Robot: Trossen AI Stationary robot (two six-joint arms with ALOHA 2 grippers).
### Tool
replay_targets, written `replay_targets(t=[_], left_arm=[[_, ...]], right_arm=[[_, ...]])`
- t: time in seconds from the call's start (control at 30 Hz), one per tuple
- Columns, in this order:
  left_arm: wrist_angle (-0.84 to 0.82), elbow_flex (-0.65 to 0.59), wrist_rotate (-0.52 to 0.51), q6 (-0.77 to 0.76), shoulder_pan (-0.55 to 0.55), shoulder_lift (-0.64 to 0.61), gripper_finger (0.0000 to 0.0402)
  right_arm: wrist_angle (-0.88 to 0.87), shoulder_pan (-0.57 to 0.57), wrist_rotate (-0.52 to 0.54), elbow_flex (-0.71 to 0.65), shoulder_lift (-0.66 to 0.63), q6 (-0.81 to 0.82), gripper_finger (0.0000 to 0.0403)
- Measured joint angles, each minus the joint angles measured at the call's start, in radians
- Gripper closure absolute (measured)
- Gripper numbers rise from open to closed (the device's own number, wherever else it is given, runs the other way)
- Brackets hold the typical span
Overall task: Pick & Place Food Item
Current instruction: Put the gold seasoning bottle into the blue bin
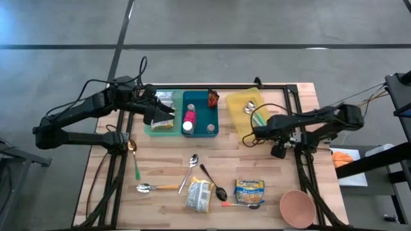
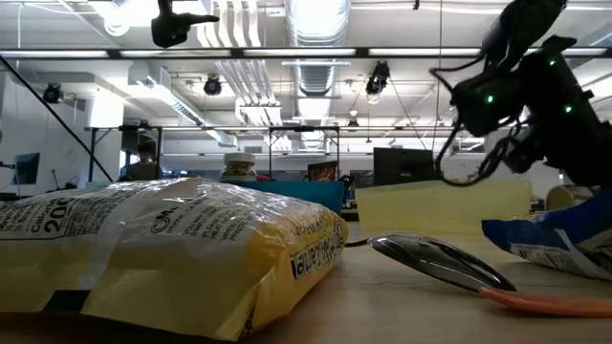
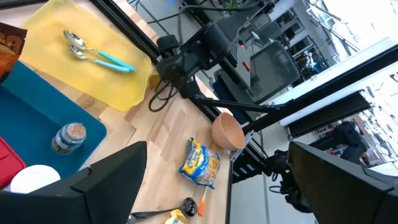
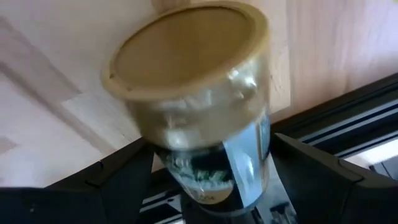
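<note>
A clear jar (image 4: pixel 193 93) with a tan lid and a printed label fills the right wrist view, and my right gripper (image 4: pixel 208 162) is shut on it. In the high view that gripper (image 1: pixel 277 152) is over the wooden table's right part, beside a black rail. My left gripper (image 1: pixel 154 114) hangs open over the green tray (image 1: pixel 160 127) at the far left, its fingers wide apart in the left wrist view (image 3: pixel 217 186) with nothing between them. A yellow-white food packet (image 1: pixel 199 194) and a blue-yellow packet (image 1: pixel 250 188) lie flat near the front edge. My right gripper has the jar's clear body (image 4: pixel 249 168) between its two fingers (image 4: pixel 311 180), below the lid and at the label. The fingers slant steeply down from above. The lid's flat face (image 4: pixel 186 56) is turned up toward the wrist. Whether the jar's base touches the table is hidden.
A teal tray (image 1: pixel 200 106) holds a red bottle (image 1: pixel 189 117) and a small jar (image 1: pixel 210 128). The yellow tray (image 1: pixel 241 122) holds two spoons. More spoons (image 1: pixel 189 172) lie mid-table, and a pink bowl (image 1: pixel 297 206) stands at the front right. Black frame rails (image 1: pixel 297 128) run beside the right gripper.
</note>
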Motion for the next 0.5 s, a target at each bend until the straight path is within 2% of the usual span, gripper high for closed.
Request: replay_targets(t=[0.23,0.4,0.5], left_arm=[[0.000,0.000,0.003,-0.011,0.000,0.000,0.0005],[0.000,0.000,0.006,-0.011,0.000,0.000,0.0005],[0.000,0.000,0.007,-0.011,0.000,0.000,0.0005]], right_arm=[[0.028,0.000,-0.027,0.004,0.073,-0.002,0.0088],[0.068,0.000,-0.075,0.016,0.070,0.037,0.0127],[0.076,0.001,-0.075,0.020,0.070,0.049,0.0128]])
